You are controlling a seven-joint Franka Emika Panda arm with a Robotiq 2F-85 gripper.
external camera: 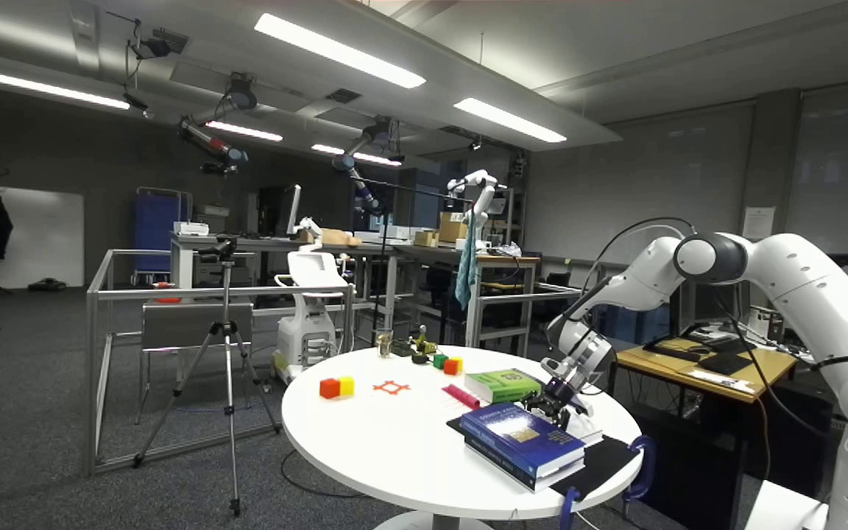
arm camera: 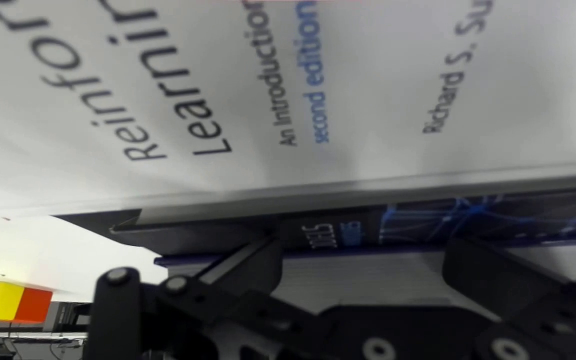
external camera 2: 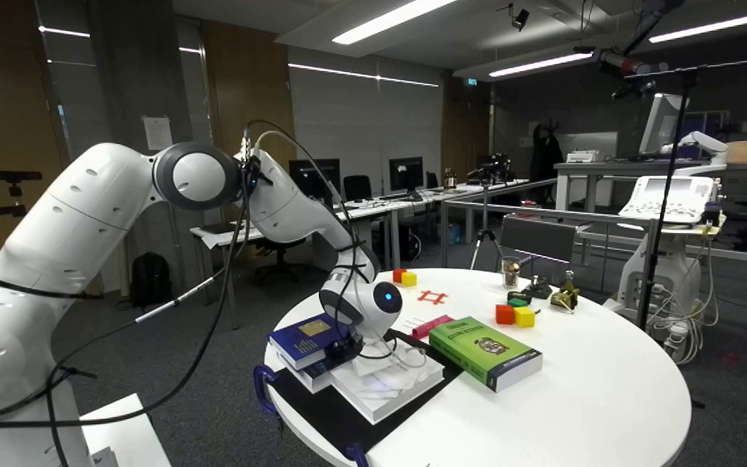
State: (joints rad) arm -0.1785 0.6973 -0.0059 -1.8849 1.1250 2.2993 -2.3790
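Hanging just beside the blue book (external camera: 523, 434), the gripper (arm camera: 363, 250) is holding its fingers well apart, pinching nothing. The blue book is lying on the dark book (arm camera: 418, 220), its pages facing the gripper, and the dark cover is jutting out beneath. In an exterior view, the white book (external camera 2: 390, 389) is lying right of this stack, so the gripper is probably leaning to suit the narrow room there. The mat (external camera 2: 328, 412) is lying under these books, and the clamps (external camera: 648, 464) are biting the edge of the table (external camera 2: 574, 402) at its corners, apparently pinning it. The green book (external camera 2: 480, 347) is lying farther right.

In an exterior view, the gripper and arm (external camera: 584, 350) are hiding much of the white book. In the wrist view, the frame's edge is cutting off its title and author, and the dark book's lettering is blurring. The pictures are not showing whether a fingertip is touching a book.
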